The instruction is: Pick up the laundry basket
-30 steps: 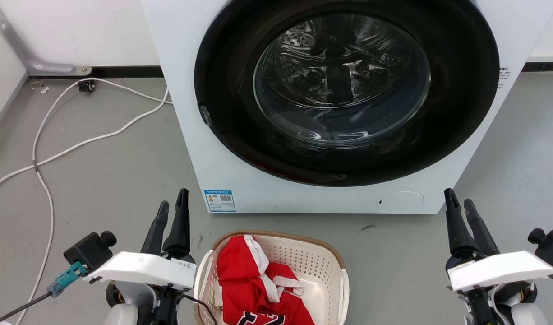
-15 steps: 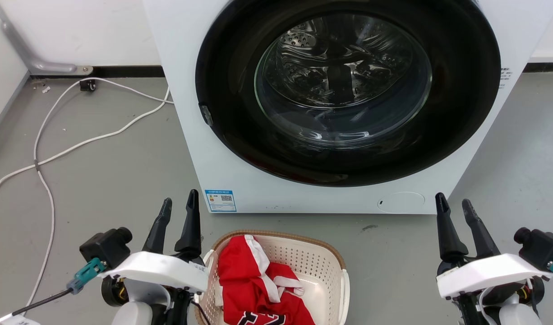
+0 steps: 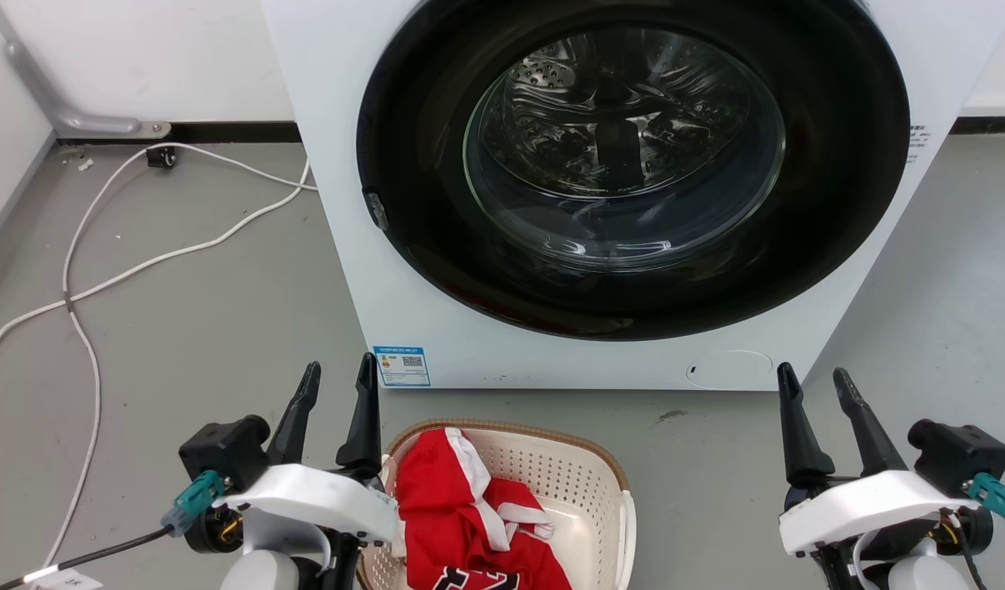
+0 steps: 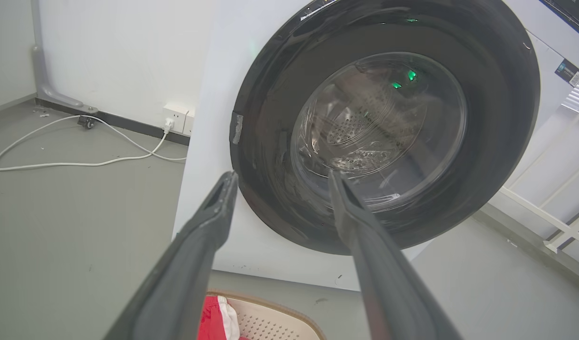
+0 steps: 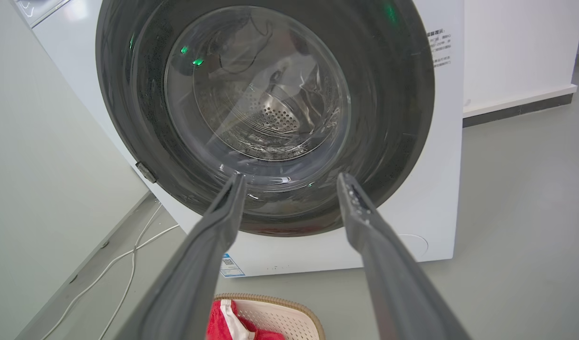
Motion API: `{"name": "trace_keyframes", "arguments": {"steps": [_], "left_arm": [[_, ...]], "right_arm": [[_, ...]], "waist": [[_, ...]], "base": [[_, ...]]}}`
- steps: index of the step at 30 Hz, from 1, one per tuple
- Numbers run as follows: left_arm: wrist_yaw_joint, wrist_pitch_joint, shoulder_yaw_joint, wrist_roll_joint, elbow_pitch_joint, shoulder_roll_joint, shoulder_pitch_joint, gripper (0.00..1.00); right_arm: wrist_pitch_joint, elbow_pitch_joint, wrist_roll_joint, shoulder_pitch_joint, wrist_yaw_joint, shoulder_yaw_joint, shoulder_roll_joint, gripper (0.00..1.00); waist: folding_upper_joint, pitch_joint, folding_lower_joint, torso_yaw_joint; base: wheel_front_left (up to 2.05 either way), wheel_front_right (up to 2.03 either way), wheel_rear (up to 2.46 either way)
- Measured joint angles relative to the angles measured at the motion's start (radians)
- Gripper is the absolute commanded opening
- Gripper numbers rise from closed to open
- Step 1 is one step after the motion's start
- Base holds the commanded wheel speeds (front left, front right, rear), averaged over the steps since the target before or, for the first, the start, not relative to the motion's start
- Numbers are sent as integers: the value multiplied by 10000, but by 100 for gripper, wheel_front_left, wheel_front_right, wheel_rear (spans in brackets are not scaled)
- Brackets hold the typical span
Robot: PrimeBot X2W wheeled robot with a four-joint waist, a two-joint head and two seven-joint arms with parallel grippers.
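Head view: laundry basket (image 3: 568, 471) sits on the floor, near-centre, just in front of the washing machine (image 3: 437, 328), with a red garment (image 3: 453, 508) inside. Its near end is cut by the frame, so I can't call the long axis. White handle (image 3: 629, 524) shows on its right side. Left tool (image 3: 340, 365) is released and empty, just beside the basket's left rim, pointing far. Right tool (image 3: 812, 373) is also released and empty, well apart from that handle. Left arm is nearer.

Left wrist view: left tool (image 4: 282, 175) has its fingers spread and aimed at the machine door. Basket's far rim sits low, below the fingers.

Right wrist view: right tool (image 5: 290, 177) is spread and empty, with the basket low and left. My read: both tools need to drop and come in on the basket's sides, and the right has further to go.
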Motion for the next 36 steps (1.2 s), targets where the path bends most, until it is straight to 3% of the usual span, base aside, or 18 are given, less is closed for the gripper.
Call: {"name": "trace_keyframes", "arguments": {"steps": [36], "left_arm": [[548, -790, -410, 3365, 525, -2, -73, 100]], "right_arm": [[-462, 554, -3289, -6, 2, 125, 8, 100]], "waist": [[0, 33, 0, -1]], "base": [[0, 0, 0]]}}
